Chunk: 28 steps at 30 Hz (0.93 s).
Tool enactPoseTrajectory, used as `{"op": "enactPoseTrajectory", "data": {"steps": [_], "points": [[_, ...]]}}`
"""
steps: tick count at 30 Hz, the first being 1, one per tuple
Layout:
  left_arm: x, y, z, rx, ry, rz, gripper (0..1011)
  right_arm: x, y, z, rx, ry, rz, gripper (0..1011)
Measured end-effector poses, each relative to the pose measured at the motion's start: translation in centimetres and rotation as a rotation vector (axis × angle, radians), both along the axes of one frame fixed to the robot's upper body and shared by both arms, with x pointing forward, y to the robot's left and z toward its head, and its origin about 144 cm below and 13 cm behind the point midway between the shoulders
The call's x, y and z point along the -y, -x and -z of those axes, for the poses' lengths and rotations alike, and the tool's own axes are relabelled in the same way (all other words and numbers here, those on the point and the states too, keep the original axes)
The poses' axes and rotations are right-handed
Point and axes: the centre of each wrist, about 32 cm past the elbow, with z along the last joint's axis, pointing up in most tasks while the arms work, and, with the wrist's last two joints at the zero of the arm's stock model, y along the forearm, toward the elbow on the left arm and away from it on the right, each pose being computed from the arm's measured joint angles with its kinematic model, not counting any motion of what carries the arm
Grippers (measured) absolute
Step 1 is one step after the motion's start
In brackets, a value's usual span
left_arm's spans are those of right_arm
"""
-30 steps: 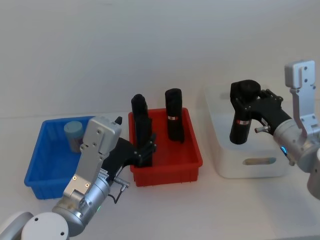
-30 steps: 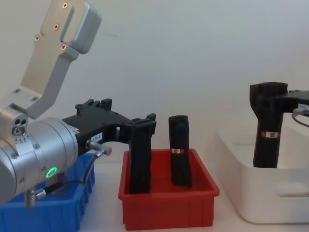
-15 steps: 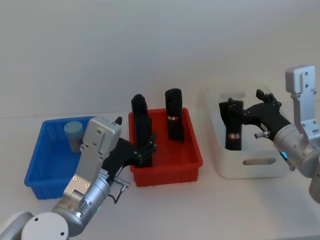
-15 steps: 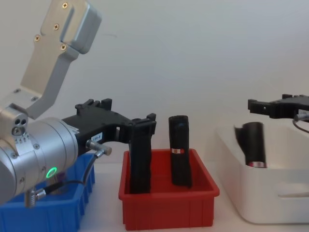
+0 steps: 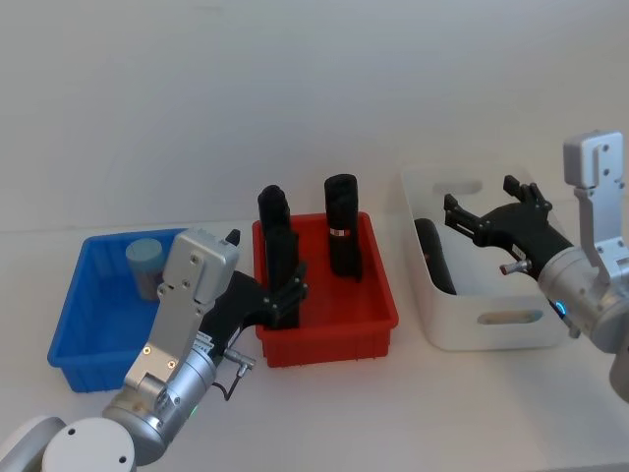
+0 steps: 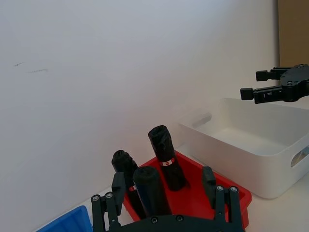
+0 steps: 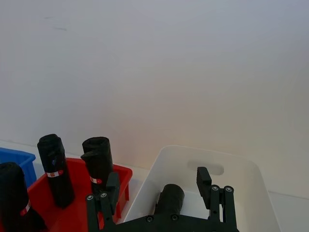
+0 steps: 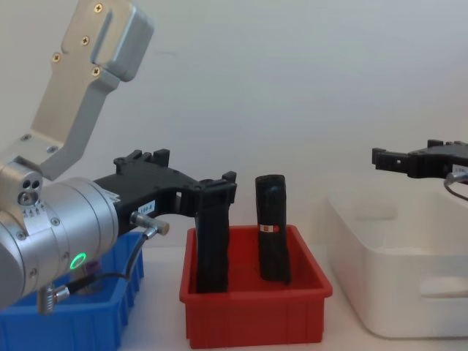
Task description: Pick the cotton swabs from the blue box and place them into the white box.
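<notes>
Cotton swabs, one small jar with a pale lid, are standing in the far corner of the blue box at the left end of the table, well to the left of and behind the left jaws. The left gripper is hanging at the near left corner of the red bin, its jaws spread wide and grasping nothing; in the left wrist view a black cylinder is standing between the fingers without being pinched. In the head view this cylinder is rising just beyond the jaws, and a second black cylinder is standing upright farther back and to the right in the same bin. In the chest view the two cylinders are showing side by side, apart from each other.

Farther right, the white box is sitting just beside the red bin. The right gripper is hovering over the white box, above its rim, jaws released and empty. Below and just ahead of these jaws a third black cylinder is lying on its side inside the white box, along the wall nearest the red bin; in the right wrist view its end is showing between the spread fingers, clear of both.
</notes>
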Motion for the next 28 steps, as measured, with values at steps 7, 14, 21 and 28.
{"op": "enactPoseTrajectory", "data": {"steps": [7, 14, 21, 28], "points": [[0.00, 0.00, 0.00, 0.000, 0.000, 0.000, 1000, 0.03, 0.08, 0.02, 0.004, -0.002, -0.005, 1002], [0.00, 0.00, 0.00, 0.000, 0.000, 0.000, 1000, 0.04, 0.13, 0.04, 0.006, -0.003, -0.007, 1002], [0.00, 0.00, 0.00, 0.000, 0.000, 0.000, 1000, 0.06, 0.15, 0.04, 0.007, -0.003, -0.008, 1002], [0.00, 0.00, 0.00, 0.000, 0.000, 0.000, 1000, 0.06, 0.16, 0.04, 0.008, -0.004, -0.009, 1002]]}}
